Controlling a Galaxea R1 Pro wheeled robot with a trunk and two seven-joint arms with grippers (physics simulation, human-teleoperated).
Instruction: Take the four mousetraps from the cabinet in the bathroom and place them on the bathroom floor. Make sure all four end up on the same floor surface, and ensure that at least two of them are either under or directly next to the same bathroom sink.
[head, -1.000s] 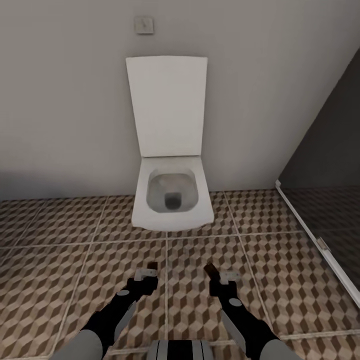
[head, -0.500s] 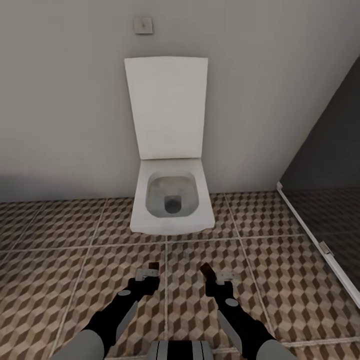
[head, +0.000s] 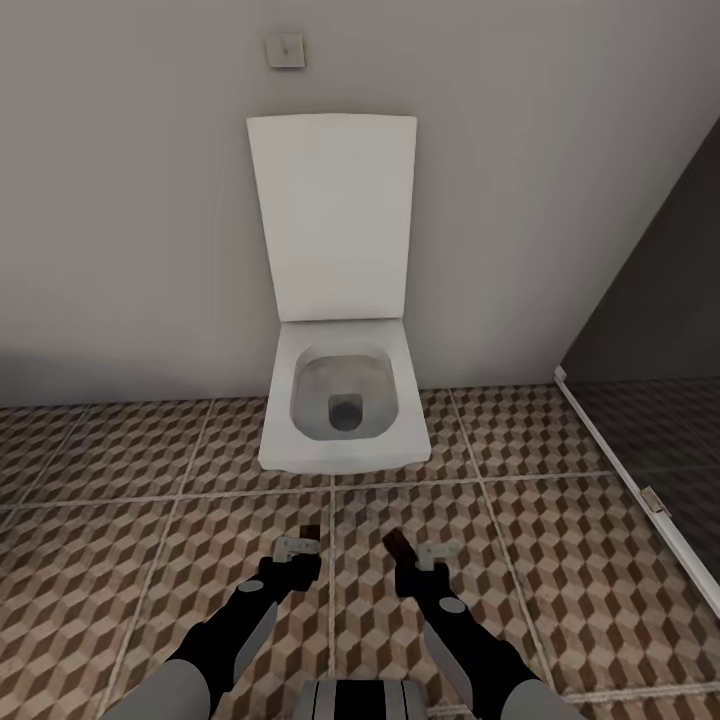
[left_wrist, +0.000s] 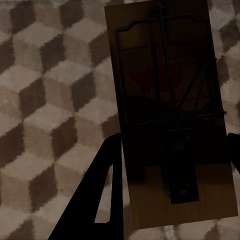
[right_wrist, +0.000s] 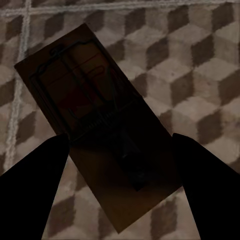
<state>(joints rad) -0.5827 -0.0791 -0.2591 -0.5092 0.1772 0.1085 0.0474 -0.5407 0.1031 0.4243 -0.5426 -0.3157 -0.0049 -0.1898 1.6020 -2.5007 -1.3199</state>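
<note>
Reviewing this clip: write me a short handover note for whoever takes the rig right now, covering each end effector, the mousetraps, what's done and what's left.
Left end effector: shut on a mousetrap, held above the patterned floor.
Right end effector: shut on a second mousetrap, also above the floor.
Robot faces a white toilet with its lid up; a dark glass partition stands to the right.
Done: two traps picked up and in hand.
Left: find the sink, set these two on the floor under or beside it. From these views I can't tell where the other two traps are.
</note>
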